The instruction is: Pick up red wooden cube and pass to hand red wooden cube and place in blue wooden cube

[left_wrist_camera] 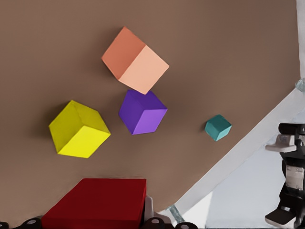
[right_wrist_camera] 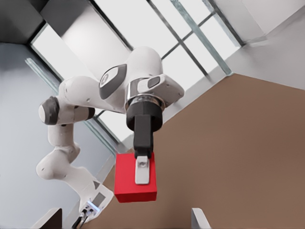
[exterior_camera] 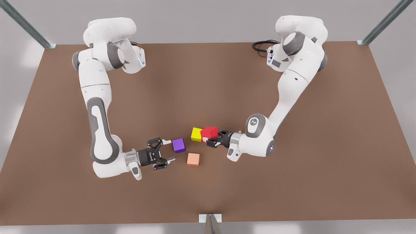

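Here your left claw [exterior_camera: 208,140] pinches the red wooden cube [exterior_camera: 209,132] above the tabletop [exterior_camera: 292,175], beside the yellow cube [exterior_camera: 196,134]; your right claw [exterior_camera: 169,150] hangs spread wide near the purple cube [exterior_camera: 178,145].

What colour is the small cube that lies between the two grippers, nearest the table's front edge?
Pale salmon-orange wooden cube; it shows best in the left wrist view.

Plain brown surface [exterior_camera: 201,87], matte and evenly lit, set against pale grey walls [exterior_camera: 201,19]. Metal struts [exterior_camera: 27,26] angling off at both far corners, and a third strut at the near edge's middle. Tall framed windows [right_wrist_camera: 157,43] with bright white panes, seen in the right wrist view.
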Motion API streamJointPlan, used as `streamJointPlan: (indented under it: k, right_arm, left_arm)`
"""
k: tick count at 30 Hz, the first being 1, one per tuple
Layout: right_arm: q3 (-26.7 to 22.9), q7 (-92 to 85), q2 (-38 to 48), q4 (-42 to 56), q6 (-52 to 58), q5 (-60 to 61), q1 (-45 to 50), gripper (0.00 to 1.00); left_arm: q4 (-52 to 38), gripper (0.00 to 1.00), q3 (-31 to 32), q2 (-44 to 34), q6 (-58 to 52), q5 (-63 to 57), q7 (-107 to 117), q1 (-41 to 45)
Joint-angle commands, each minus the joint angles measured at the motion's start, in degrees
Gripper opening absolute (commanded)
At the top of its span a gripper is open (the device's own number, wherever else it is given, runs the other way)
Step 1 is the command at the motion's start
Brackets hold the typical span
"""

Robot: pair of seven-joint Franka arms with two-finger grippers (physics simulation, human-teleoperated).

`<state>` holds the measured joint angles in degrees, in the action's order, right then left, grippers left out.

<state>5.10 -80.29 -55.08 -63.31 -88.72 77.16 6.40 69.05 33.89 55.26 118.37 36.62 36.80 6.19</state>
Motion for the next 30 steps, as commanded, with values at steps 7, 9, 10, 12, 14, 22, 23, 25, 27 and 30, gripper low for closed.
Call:
streamJointPlan:
  k: [7, 9, 10, 12, 14, 22, 23, 25, 27, 30]
  right_arm:
    - [-0.09, -47.77, -1.43, -3.05, -2.16, 7.04, 2.13, 1.0]
    - [-0.09, -47.77, -1.43, -3.13, -2.42, 7.04, 2.3, 1.0]
    - [-0.09, -47.77, -1.34, -3.83, -2.42, 7.13, 2.3, 1.0]
    - [-0.09, -47.77, -1.25, -4.27, -2.77, 7.04, 2.74, 1.0]
    - [-0.09, -48.38, -0.9, -6.3, -3.47, 7.04, 3.18, 1.0]
    - [-0.35, -49.52, -1.08, -8.41, -5.76, 9.41, 5.47, 1.0]
    - [-0.53, -49.52, -1.25, -8.41, -6.2, 9.5, 5.64, 1.0]
    - [-0.62, -49.44, -1.34, -8.41, -7.16, 9.5, 5.64, 1.0]
    - [-0.62, -49.44, -1.43, -8.41, -7.34, 9.5, 5.73, 1.0]
    - [-0.53, -49.44, -1.43, -8.41, -7.43, 9.68, 5.99, 1.0]
  left_arm:
    - [-0.23, 0.48, 0.29, 4.33, 9.33, 23.23, -57.89, -0.21]
    - [-0.41, 0.46, 0.29, 4.5, 10.74, 23.41, -59.83, 0.14]
    - [-0.49, 0.46, 0.47, 4.59, 11.53, 23.41, -59.83, 0.58]
    - [-0.85, 0.46, 0.56, 4.77, 13.12, 23.41, -59.83, 1.28]
    - [-1.37, 0.46, 0.56, 5.64, 13.2, 23.5, -62.46, 1.28]
    - [-2.43, 0.47, 1.79, 6.35, 16.72, 26.84, -64.75, 2.25]
    - [-2.52, 0.47, 1.88, 6.53, 16.81, 27.36, -64.75, 2.51]
    - [-2.52, 0.47, 1.88, 6.53, 17.16, 27.98, -64.75, 2.87]
    - [-2.52, 0.47, 1.88, 6.53, 17.16, 28.07, -64.75, 2.87]
    - [-2.52, 0.47, 1.88, 6.53, 17.25, 28.07, -64.75, 2.87]
